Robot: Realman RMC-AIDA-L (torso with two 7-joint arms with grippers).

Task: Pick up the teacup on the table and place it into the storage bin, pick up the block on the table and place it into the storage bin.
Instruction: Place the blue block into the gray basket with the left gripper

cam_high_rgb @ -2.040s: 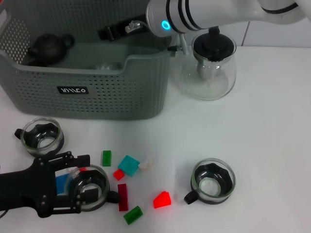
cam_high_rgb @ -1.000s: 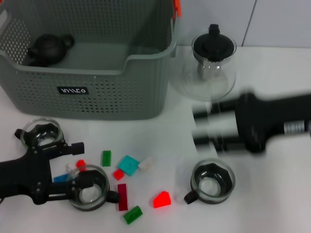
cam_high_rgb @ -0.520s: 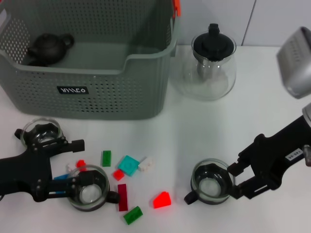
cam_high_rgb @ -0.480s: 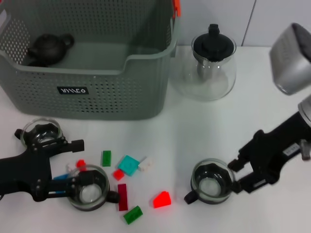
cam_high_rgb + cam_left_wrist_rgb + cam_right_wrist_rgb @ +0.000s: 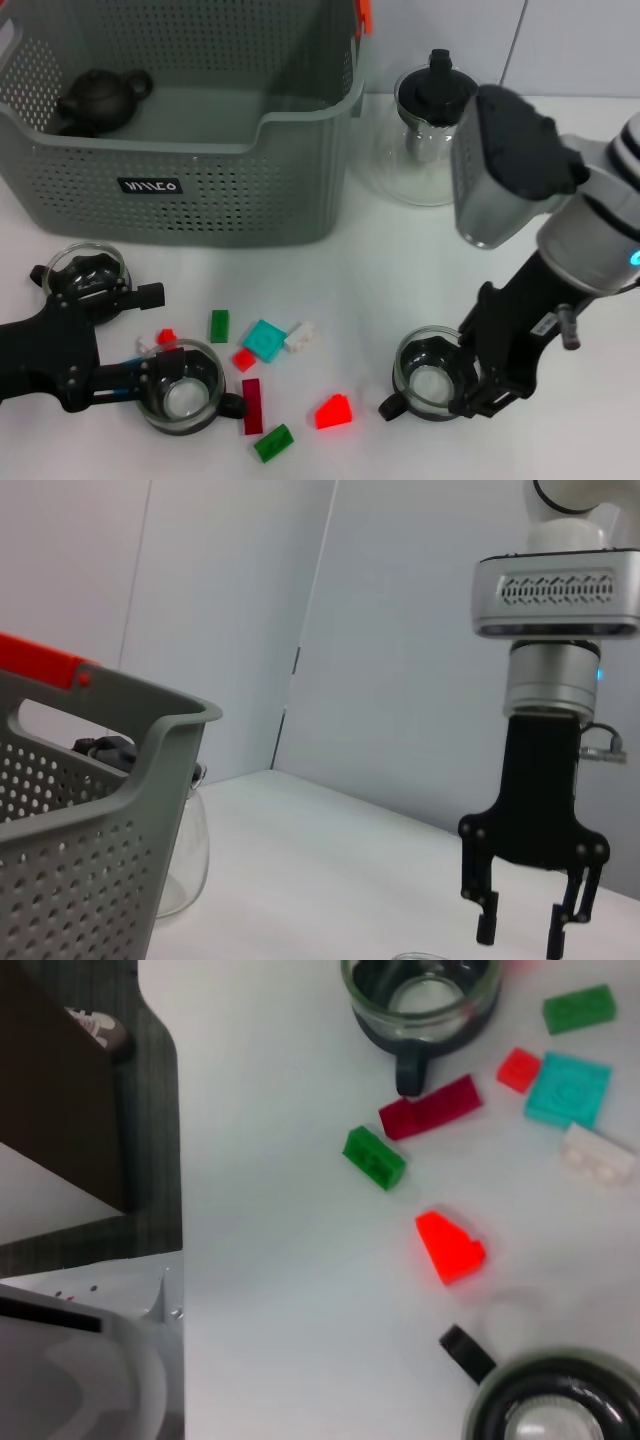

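Black fingers of my right gripper (image 5: 478, 375) stand apart, just above the right side of a glass teacup (image 5: 436, 370) near the front edge of the table (image 5: 400, 270); nothing is clamped between them. My left wrist view shows that same right gripper (image 5: 530, 925) with its two fingers (image 5: 486, 920) spread and pointing down over the tabletop. My left gripper (image 5: 135, 335) hovers well above the table at the front left with its fingers apart, one reaching above the second teacup (image 5: 183, 382), the other above the third teacup (image 5: 88, 275), gripping neither.

I count three glass teacups on the table, all upright; two at the front left, one at the front right. Between them lie the blocks, nine that I can count: two bright green ones (image 5: 218, 324) (image 5: 273, 441), a teal square (image 5: 265, 339), a white one (image 5: 298, 335), two small red ones (image 5: 244, 359) (image 5: 166, 337), a dark red bar (image 5: 252, 405), a red wedge (image 5: 333, 410), and a blue one (image 5: 122, 364) partly hidden behind the left gripper.

One storage bin (image 5: 200, 190) sits at the back-left corner with one dark teapot (image 5: 98, 96) inside; one glass teapot (image 5: 425, 150) stands just right of it, partly behind my right arm.
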